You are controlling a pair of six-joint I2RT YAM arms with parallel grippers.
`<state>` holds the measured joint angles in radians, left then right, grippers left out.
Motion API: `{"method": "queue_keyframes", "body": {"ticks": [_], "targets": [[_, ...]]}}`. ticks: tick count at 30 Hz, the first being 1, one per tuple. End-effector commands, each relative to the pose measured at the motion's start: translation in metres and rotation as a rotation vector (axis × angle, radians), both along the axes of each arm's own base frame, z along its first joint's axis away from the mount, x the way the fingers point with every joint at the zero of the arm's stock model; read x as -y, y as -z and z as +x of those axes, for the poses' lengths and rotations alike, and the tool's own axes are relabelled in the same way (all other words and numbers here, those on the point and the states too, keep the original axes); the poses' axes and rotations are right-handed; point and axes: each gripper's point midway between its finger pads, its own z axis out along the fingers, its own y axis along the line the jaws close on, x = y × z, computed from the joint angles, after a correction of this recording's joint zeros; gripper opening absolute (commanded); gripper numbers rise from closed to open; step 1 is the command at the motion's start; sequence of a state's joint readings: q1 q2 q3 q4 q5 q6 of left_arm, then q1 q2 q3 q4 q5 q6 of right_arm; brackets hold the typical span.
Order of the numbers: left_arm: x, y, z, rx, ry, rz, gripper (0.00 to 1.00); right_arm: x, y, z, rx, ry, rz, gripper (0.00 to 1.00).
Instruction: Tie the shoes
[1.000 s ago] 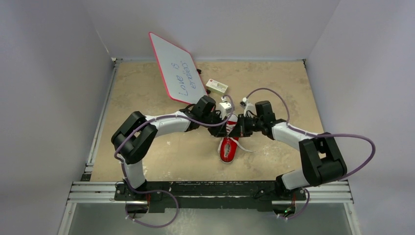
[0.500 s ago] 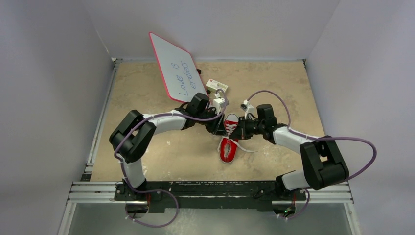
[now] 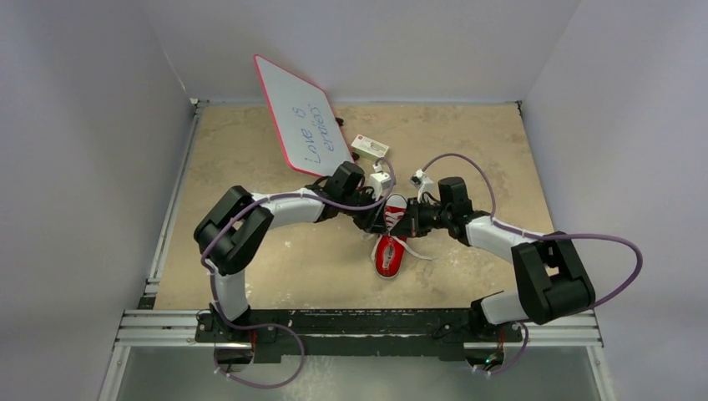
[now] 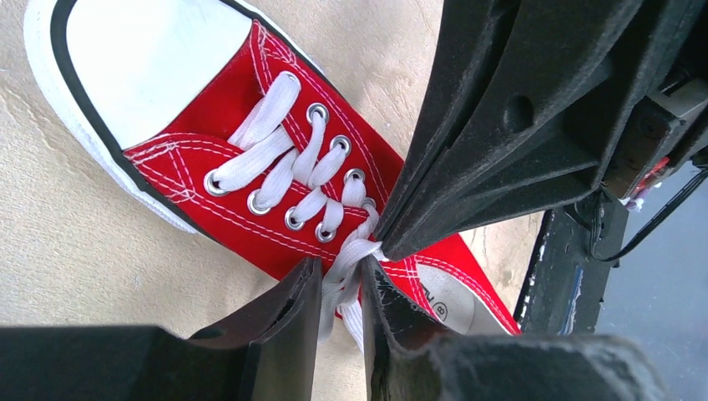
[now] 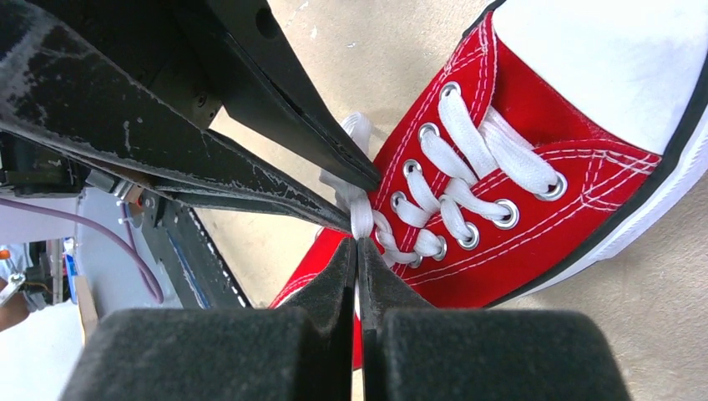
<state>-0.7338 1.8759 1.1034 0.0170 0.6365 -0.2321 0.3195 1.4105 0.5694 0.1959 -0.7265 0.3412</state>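
Observation:
The small red sneaker (image 3: pixel 388 251) lies mid-table with its white toe cap pointing away from the arm bases. Both grippers meet over its white laces (image 4: pixel 288 159). In the left wrist view my left gripper (image 4: pixel 341 271) is nearly closed, with a bunched white lace strand between its tips. In the right wrist view my right gripper (image 5: pixel 357 246) is shut on a thin lace strand just past the last eyelets. The two grippers' tips almost touch at the knot point. From above, the left gripper (image 3: pixel 381 219) and the right gripper (image 3: pixel 407 224) flank the shoe's tongue.
A small white box (image 3: pixel 369 149) lies just behind the left wrist. A red-framed whiteboard (image 3: pixel 296 117) with writing leans at the back left. A loose lace end (image 3: pixel 423 253) trails on the table to the right of the shoe. Grey walls enclose the table.
My left gripper stayed at the laces. My right gripper shifted slightly and stays at the laces. The shoe has hardly moved.

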Motion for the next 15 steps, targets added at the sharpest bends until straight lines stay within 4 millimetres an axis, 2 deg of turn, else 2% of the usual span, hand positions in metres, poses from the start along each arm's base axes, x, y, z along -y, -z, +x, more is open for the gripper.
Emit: {"method": "queue_keyframes", "body": {"ticks": [1, 4, 8, 10, 11, 15], "targets": [[0.009, -0.009, 0.011, 0.094, 0.006, 0.002, 0.23, -0.008, -0.022, 0.004, 0.054, -0.028, 0.069, 0.00], [0.008, -0.004, 0.010, 0.097, -0.002, 0.013, 0.18, -0.010, -0.024, 0.003, 0.048, -0.031, 0.086, 0.00], [0.008, -0.001, 0.010, 0.101, -0.014, 0.016, 0.03, -0.011, -0.024, 0.002, 0.019, -0.029, 0.103, 0.01], [0.008, -0.002, 0.011, 0.111, -0.026, 0.012, 0.00, -0.012, -0.023, 0.001, -0.015, -0.023, 0.109, 0.15], [0.008, -0.002, 0.011, 0.112, -0.028, 0.011, 0.00, -0.013, -0.023, 0.000, -0.033, -0.026, 0.124, 0.19], [0.007, -0.002, 0.013, 0.120, -0.035, 0.014, 0.00, -0.018, -0.022, -0.004, -0.105, -0.038, 0.178, 0.23]]}}
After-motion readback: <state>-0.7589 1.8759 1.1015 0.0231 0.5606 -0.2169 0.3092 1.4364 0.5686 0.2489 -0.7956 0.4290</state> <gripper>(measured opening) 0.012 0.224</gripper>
